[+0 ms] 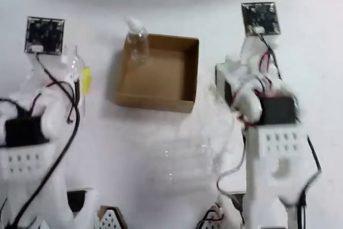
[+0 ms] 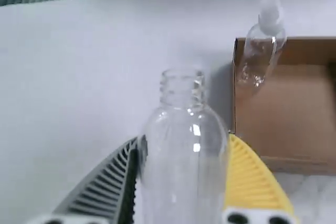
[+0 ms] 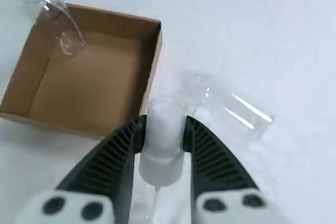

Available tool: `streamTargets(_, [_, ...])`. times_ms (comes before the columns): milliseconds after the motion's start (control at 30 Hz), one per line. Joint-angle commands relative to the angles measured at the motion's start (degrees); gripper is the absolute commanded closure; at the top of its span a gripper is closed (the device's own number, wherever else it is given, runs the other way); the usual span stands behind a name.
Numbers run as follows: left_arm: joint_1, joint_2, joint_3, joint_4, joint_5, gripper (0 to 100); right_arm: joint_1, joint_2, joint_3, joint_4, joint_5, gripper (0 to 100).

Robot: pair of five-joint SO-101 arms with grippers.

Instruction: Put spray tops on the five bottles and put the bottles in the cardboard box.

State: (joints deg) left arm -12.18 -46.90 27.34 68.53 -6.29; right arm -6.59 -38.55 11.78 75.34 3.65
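Left pincer (image 2: 185, 148) grips an uncapped clear bottle (image 2: 181, 129), base cut off; right pincer (image 3: 164, 127) grips a white spray top (image 3: 161, 150). A faint clear bottle (image 3: 233, 111) lies on the table (image 3: 262, 24)

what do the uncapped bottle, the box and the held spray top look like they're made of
Uncapped bottle: looks like clear glossy plastic; the table shows through it and bright highlights sit on its wall, though glass can't be ruled out.
Cardboard box: brown matte cardboard, thin flat walls, no shine.
Spray top: probably opaque white plastic, smooth with a dull sheen.
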Motion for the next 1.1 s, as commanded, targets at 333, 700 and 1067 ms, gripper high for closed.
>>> streamTargets(333, [10.86, -31.96, 15.3, -8.18, 0.53, 95, -0.13, -22.55, -2.2, -22.73, 1.49, 98.2])
streamTargets(700, [20.35, -44.88, 27.34, -18.9, 0.53, 95, -0.75, -30.11, -2.37, -43.38, 1.32, 98.2])
streamTargets(1067, [27.21, -45.49, 36.75, -28.04, 0.53, 95, -23.08, -26.77, -2.46, -55.43, -4.04, 98.3])
